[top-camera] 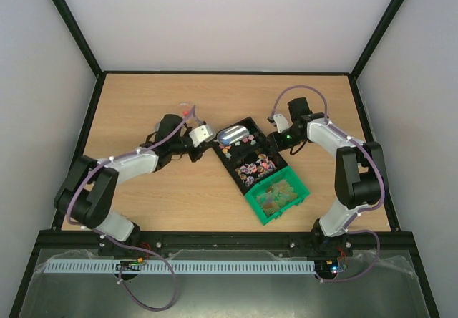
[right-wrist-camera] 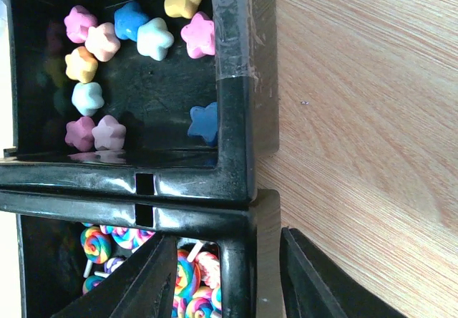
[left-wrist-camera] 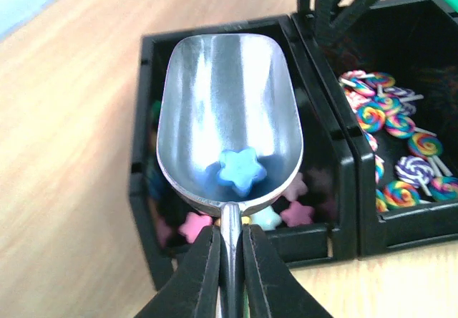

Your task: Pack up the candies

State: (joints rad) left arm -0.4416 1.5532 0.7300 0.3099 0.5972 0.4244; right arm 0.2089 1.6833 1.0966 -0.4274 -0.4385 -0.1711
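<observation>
So, my left gripper (left-wrist-camera: 230, 235) is pinched tight on the thin handle of the metal scoop (left-wrist-camera: 229, 110), at the bottom middle of my left wrist view. The scoop's bowl sits level over the black bin (left-wrist-camera: 143, 132) and there's exactly one blue star (left-wrist-camera: 241, 171) lying in it near the handle end. The rest of the candies (right-wrist-camera: 154, 39) are down in that same bin: little stars in pink, yellow, blue, pale mint and orange. In the right wrist view they're mostly spread over the upper left, with one dark blue one off on its own against the right wall. The next black compartment (left-wrist-camera: 358, 210) touches the first and holds swirly lollipops (left-wrist-camera: 390, 124). My right gripper (right-wrist-camera: 227, 235) is spread wide at the bottom of its view. One finger (right-wrist-camera: 136, 282) is inside the lollipop compartment, the other (right-wrist-camera: 322, 282) is outside over the wooden table (right-wrist-camera: 372, 117), and the compartment's wall runs between them without being squeezed. From the top view, a green bin (top-camera: 278, 196) of pale tan pieces sits just lower right of the black ones, touching them.
</observation>
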